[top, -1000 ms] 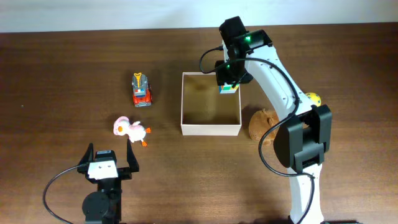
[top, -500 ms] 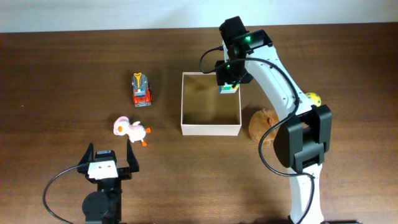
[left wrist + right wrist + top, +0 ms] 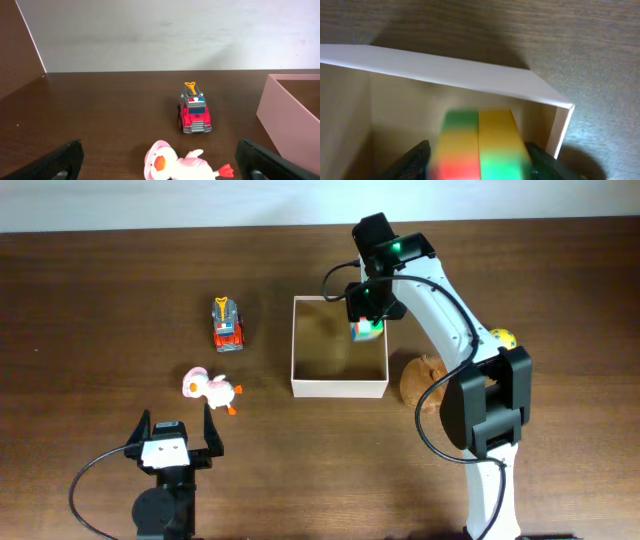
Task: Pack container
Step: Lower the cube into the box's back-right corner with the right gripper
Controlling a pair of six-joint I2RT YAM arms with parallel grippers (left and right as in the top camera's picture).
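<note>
A dark brown wooden table (image 3: 100, 300) fills the frame. At centre sits the square white-walled container (image 3: 339, 388). Left of it stand a red toy fire truck (image 3: 227, 324) and, lower, a pink toy duck (image 3: 210, 388). Right of it lie a brown lump (image 3: 420, 380) and a yellow ball (image 3: 503, 338).

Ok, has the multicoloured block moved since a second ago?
Yes. In the overhead view the block has shifted slightly away from the container far wall, toward its near wall, and now looks tilted.
</note>
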